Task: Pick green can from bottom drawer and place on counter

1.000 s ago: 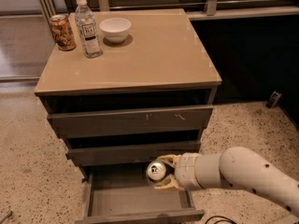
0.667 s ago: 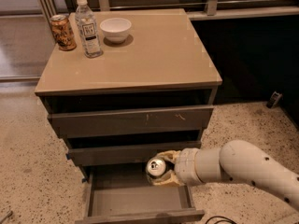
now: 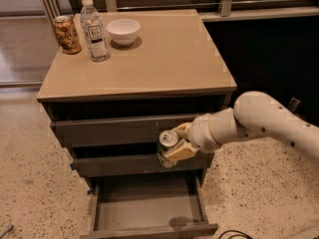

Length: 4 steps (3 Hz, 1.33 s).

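In front of the cabinet, level with the gap between the two upper drawers, the gripper (image 3: 175,143) has its two tan fingers clamped on the green can (image 3: 167,140). The silver top with its pull tab faces up and out. The can's sides are mostly hidden behind the fingers, so the green shows only as a sliver, I think.

The can hangs in the air above the open bottom drawer (image 3: 144,208), touching nothing but the gripper. That drawer is pulled out and its tray looks bare. So by my reading the pick is done, and done cleanly.

What is left is the second half. The can sits below the edge of the counter (image 3: 159,59), so it has to rise past that lip, travel in over the tan top and be set down upright. There is plenty of free surface on the near and right side for it.

Now the count:
- One green can, in the grip.
- One orange-brown can (image 3: 67,33), at the back left corner.
- One water bottle (image 3: 94,30), just beside that can.
- One white bowl (image 3: 123,31), next along.
- Three drawers, only the lowest open.
- One arm (image 3: 269,121), one gripper
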### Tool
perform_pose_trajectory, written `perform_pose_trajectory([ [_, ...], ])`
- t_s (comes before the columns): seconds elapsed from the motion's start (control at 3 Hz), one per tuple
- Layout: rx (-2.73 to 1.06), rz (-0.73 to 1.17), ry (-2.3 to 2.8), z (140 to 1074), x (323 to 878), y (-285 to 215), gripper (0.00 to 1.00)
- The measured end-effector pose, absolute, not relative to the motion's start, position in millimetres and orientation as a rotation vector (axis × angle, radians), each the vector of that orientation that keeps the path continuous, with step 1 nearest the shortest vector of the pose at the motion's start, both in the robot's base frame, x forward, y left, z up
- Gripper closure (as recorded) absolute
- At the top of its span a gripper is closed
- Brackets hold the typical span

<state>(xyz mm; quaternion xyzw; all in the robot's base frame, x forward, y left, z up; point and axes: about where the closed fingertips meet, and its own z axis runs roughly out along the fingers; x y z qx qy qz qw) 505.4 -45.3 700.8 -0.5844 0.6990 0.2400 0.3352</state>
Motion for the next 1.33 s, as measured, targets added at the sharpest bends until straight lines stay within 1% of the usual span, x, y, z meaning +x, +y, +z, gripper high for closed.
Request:
perform_pose_trajectory([
  [0.33, -1.480, 0.615, 1.829, 786, 556, -56, 1.00],
  [0.67, -1.483, 0.618, 1.831, 784, 554, -55, 1.00],
  [1.33, -1.495, 0.621, 1.850, 842, 557, -54, 1.00],
])
